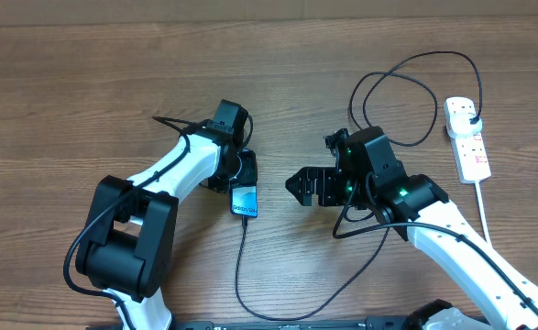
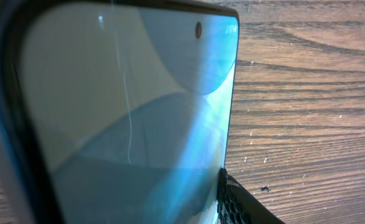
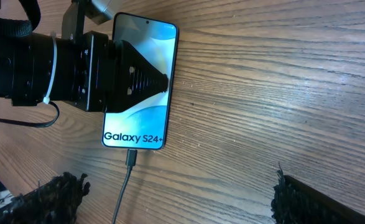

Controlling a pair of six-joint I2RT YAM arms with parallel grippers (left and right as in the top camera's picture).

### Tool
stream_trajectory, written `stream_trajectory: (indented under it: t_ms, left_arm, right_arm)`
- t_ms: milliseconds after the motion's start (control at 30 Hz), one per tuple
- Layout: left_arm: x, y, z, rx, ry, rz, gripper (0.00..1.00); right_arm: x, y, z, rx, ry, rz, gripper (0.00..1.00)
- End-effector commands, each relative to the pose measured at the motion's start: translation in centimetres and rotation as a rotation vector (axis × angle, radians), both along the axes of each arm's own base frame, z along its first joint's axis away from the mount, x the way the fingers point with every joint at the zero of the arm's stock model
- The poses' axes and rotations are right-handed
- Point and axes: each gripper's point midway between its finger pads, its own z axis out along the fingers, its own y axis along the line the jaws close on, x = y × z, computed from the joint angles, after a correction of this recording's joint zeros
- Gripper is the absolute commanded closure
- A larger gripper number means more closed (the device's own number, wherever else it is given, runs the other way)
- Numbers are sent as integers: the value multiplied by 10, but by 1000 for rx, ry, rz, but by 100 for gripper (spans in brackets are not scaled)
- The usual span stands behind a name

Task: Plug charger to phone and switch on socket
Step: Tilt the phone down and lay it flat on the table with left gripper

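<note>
The phone [image 1: 244,199] lies tilted on the wooden table, its screen lit and reading "Galaxy S24+" [image 3: 142,81]. It fills the left wrist view [image 2: 126,112]. My left gripper [image 1: 241,174] [image 2: 117,199] straddles the phone's upper half, one black finger [image 2: 232,202] pressed against its long edge. The charger's small plug tip [image 3: 132,158] sits in the phone's bottom port. Its thin black cable [image 1: 239,275] loops round the table to a black plug [image 1: 471,117] in the white socket [image 1: 466,137] at far right. My right gripper [image 1: 298,186] [image 3: 170,196] hangs wide open right of the phone, holding nothing.
The socket's thick white cord [image 1: 484,211] runs down toward the table's front right. The black cable arcs across the back [image 1: 415,69] and along the front [image 1: 333,298], passing under my right arm. Bare wood lies to the left and far back.
</note>
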Motion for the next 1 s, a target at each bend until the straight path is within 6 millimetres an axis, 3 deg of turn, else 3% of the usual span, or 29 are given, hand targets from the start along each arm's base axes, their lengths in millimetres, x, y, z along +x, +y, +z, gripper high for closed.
stream_trajectory:
  t_ms: [0,200,967]
  left_arm:
    - [-2,4,-3,28,0,-7,58]
    - [-2,4,-3,27,1,-6,51]
    - [-4,5,-3,30,7,-7,48]
  right_arm:
    - [7,1,7,0,-27,-3,0]
    - [7,1,7,0,-27,-3,0]
    - [7,1,7,0,-27,-3,0]
